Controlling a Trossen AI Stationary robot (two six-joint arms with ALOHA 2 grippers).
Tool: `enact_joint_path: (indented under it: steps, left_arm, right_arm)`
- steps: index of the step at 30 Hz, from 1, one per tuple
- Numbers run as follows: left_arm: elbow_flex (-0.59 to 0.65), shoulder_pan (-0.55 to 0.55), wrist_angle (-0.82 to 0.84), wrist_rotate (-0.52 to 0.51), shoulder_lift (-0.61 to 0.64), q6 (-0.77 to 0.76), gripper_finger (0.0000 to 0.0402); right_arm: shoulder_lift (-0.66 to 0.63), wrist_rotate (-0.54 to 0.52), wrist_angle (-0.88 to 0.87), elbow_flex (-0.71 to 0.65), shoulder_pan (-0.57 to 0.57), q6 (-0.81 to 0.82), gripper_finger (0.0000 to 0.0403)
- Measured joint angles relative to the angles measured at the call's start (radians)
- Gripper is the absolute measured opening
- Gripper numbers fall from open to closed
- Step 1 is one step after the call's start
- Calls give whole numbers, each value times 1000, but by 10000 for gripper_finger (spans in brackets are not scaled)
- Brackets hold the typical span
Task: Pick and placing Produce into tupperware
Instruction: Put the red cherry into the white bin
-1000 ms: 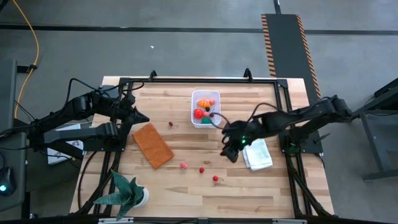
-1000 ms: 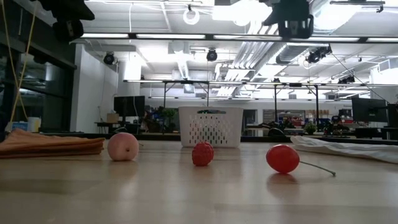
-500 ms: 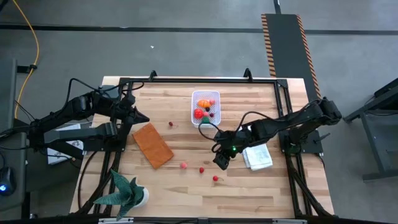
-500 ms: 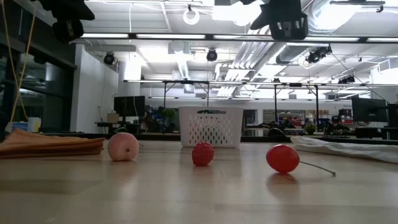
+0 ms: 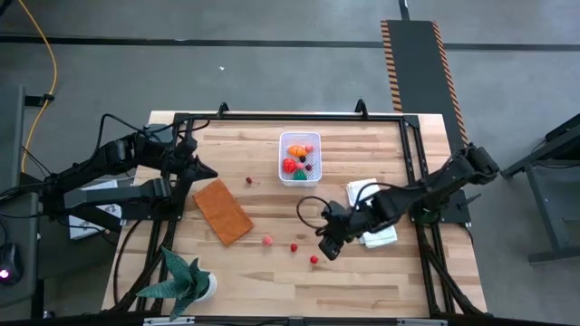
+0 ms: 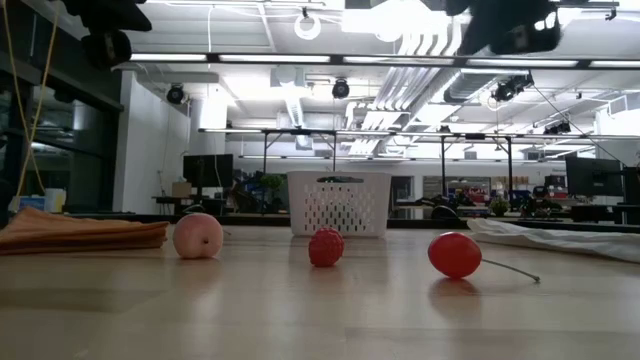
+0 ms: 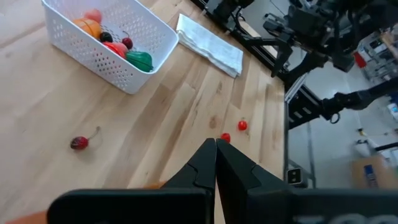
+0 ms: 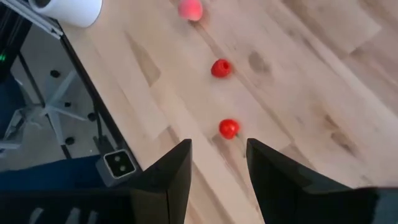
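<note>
One red cherry point(image 8: 229, 128) | just ahead of right tool point(image 8: 217, 163) | fingers apart

Tupperware point(image 6: 339, 203) contents behind its wall; white cloth point(image 6: 560, 238) edge-cropped.

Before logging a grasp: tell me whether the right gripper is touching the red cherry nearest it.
Apart. In the right wrist view the open right gripper hangs above the red cherry, bare wood showing between its fingers and the fruit.
</note>
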State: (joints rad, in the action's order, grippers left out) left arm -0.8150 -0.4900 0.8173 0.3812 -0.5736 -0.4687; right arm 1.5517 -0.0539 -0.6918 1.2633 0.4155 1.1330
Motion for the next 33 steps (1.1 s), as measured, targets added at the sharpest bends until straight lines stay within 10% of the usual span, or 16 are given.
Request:
enact_joint_path:
  steps: [17, 33]
  left_arm:
    - [0, -1, 9, 31, 0, -40, 1]
    - [0, 0, 31, 30, 0, -40, 1]
  right_arm:
    - [50, -40, -2, 8, 115, 28, 144]
    - [399, -86, -459, 530, 125, -251, 144]
